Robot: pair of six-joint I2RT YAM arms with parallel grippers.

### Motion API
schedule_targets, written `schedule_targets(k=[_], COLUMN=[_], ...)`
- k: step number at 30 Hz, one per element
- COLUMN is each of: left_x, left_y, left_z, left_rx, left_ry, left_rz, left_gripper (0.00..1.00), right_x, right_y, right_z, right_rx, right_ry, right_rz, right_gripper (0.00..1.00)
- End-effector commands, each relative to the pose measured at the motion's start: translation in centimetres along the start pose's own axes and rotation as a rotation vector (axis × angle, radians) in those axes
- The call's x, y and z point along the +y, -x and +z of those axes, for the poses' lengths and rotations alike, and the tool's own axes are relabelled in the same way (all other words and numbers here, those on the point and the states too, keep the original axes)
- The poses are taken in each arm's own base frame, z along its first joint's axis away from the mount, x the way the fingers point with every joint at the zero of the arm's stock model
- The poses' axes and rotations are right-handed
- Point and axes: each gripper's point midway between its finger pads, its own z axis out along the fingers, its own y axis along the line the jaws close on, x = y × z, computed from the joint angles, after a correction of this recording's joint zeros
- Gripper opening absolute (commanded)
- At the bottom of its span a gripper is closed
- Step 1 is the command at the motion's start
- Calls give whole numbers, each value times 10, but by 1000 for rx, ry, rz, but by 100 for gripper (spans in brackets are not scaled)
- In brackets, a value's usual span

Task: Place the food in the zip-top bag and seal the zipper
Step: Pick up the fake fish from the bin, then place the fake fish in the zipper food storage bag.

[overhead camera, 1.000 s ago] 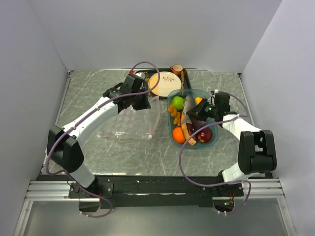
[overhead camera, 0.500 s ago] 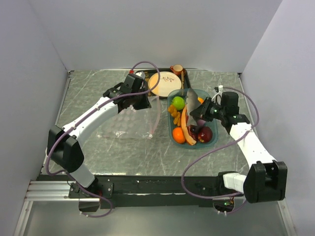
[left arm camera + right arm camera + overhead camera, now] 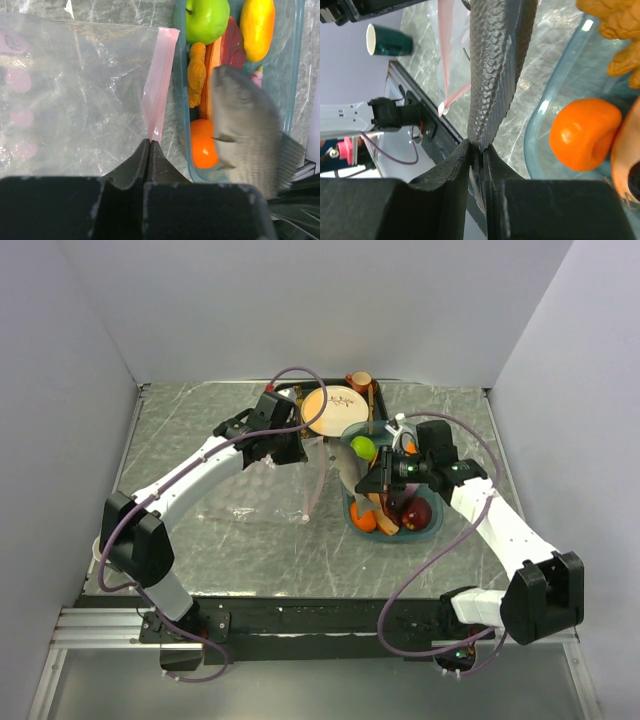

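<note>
While right tool (image 3: 476, 149) pinches grey fish (image 3: 495, 65) by one end | fish juts beyond its tips; left tool (image 3: 149, 146) clamps zipper (image 3: 159, 80)

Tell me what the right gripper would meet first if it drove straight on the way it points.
Likely the zipper of the zip-top bag, beyond the grey fish that the right gripper holds; depth is unclear.
</note>
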Motion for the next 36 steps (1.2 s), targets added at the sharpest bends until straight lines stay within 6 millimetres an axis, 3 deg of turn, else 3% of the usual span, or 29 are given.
schedule_targets(k=[1,11,14,17,25,32,36], left_x=[-10,-18,-25,-15,-17,-22,-26], left_y=[13,12,6,1,-6,-6,-7], left_z=[-6,-10,-12,-11,-21,-21,-25], left_rx=[-46,-37,0,32,33,42,46], left_ry=[-47,-89,-137,-87,-129,-146,-163], left_rz=[12,32,80,108,116,109,106], left_gripper=[1,1,1,1,1,1,1], right_x=[19,17,15,18,29,19,26], right_y=[1,-18,-13,-6,15,23,36], right_z=[8,44,51,56,73,101,114], right_rx=[60,195,204,218,236,261,242], right_ry=[76,107,104,116,167,136,153], right_rz=[-62,-49,-47,-56,-32,59,94], right_gripper=[5,6,7,7,9,12,14])
